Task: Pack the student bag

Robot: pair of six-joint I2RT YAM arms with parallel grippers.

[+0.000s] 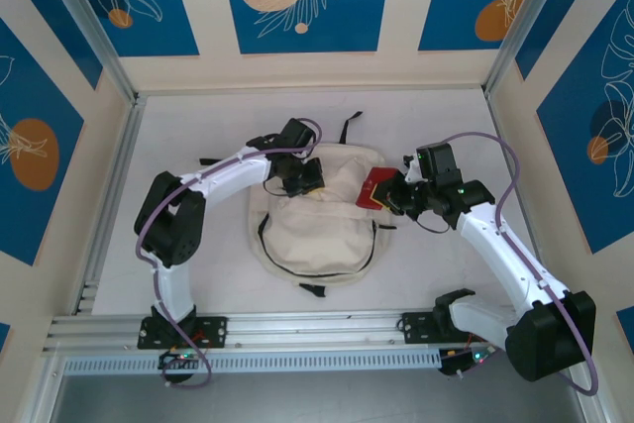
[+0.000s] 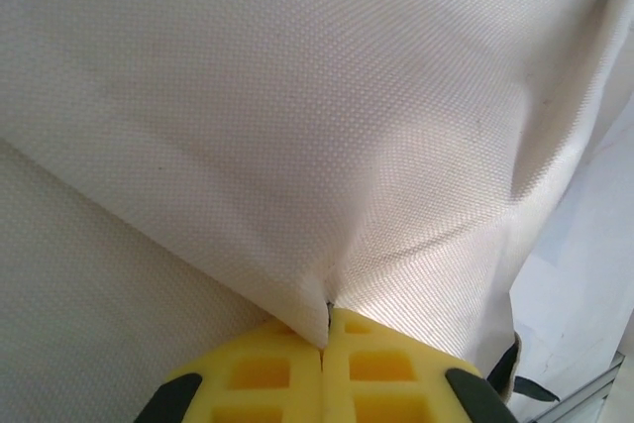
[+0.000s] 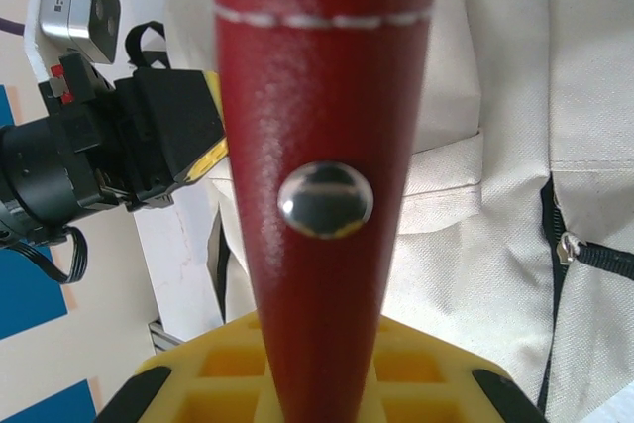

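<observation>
Left tool (image 2: 324, 344) pinches student bag (image 2: 297, 126) fabric; right tool (image 3: 322, 383) grips red pouch (image 3: 322, 96).

White arms (image 1: 213, 180) with black joints (image 1: 173, 220); purple cables (image 1: 142, 230); yellow-padded pincers (image 2: 325, 339).

The top external camera looks down from above and behind the arm bases onto the whole bench (image 1: 188, 126), near edge at the bottom. The left wrist camera sits very close to the student bag (image 2: 297, 116), just past the left gripper (image 2: 325, 334). The right wrist camera faces along the right gripper (image 3: 327, 369) and the red case (image 3: 327, 96), apparently toward the bench's left edge. It shares the bag, the case and the left arm (image 3: 99, 156) with the top view.
</observation>
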